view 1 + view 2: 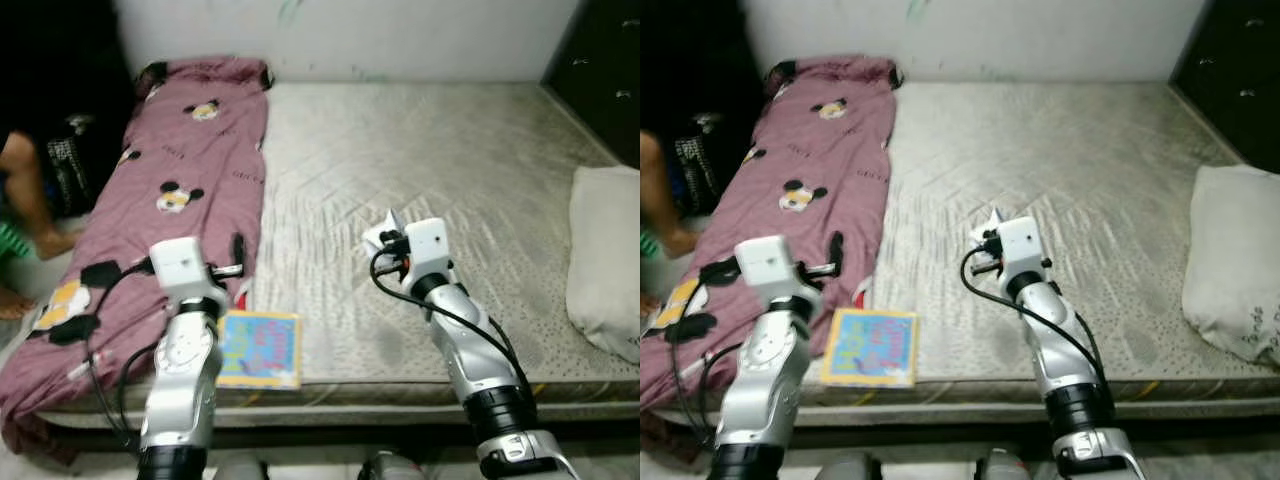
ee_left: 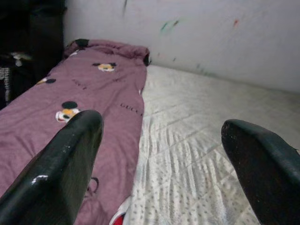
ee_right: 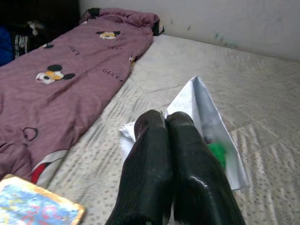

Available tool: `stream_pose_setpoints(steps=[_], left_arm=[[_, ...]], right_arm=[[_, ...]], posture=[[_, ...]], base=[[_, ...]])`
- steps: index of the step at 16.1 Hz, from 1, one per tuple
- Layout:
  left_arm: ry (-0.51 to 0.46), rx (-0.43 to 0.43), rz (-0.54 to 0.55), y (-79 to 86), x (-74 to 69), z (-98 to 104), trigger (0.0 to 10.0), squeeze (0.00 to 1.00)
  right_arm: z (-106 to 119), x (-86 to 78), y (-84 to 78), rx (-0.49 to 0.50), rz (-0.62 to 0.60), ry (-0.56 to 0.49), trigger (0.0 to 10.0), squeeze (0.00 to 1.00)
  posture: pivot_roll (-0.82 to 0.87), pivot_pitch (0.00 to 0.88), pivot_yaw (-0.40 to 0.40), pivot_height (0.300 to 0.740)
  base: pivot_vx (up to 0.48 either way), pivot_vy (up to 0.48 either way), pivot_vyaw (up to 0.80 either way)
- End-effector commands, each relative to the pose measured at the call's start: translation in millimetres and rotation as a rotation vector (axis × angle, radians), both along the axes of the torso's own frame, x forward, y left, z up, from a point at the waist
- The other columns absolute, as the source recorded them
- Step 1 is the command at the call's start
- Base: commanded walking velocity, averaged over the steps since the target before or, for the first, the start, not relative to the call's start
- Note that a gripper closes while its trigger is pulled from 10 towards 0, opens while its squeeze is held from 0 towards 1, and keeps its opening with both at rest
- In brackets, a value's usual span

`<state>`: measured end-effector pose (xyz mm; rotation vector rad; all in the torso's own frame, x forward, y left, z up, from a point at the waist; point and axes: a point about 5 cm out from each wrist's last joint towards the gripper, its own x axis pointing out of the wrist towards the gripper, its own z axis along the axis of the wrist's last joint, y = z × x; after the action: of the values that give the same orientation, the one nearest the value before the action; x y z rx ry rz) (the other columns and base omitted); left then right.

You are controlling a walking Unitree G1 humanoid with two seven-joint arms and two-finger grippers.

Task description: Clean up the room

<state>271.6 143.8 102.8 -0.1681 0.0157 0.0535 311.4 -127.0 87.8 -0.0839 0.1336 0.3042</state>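
Two end effectors noted: right end effector [image 3: 176,140] clamped on crumpled white paper scrap [image 3: 206,122] above grey quilted mattress [image 1: 420,160]; left end effector [image 2: 159,154] apart. We advise keeping the pinch firm during carry.

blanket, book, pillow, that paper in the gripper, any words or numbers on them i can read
Maroon blanket: dark lettering near a cartoon mouse head, reads GUCCI.
Book: colourful cover, print too small to read.
Pillow: faint marks, unreadable.
White paper in the right gripper: no text.
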Motion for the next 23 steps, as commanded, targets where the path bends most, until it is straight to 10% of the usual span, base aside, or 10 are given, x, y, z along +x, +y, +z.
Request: stream_pose_setpoints(steps=[1, 23], left_arm=[[0.006, -0.017, 0.034, 4.6, -0.7, -1.1, 10.0, 0.0], [-0.028, 0.055, 0.032, 8.8, 3.1, 6.0, 10.0, 0.0]], right_arm=[[6.9, 2.5, 11.4, 0.011, 0.04, -0.028, 10.0, 0.0], [13.3, 2.4, 25.3, 0.046, 0.126, -0.054, 10.0, 0.0]], posture=[[-0.02, 0.0, -0.01, 0.74], [-0.02, 0.0, -0.007, 0.74]], base=[[0.0, 0.48, 0.0], [0.0, 0.458, 0.0]])
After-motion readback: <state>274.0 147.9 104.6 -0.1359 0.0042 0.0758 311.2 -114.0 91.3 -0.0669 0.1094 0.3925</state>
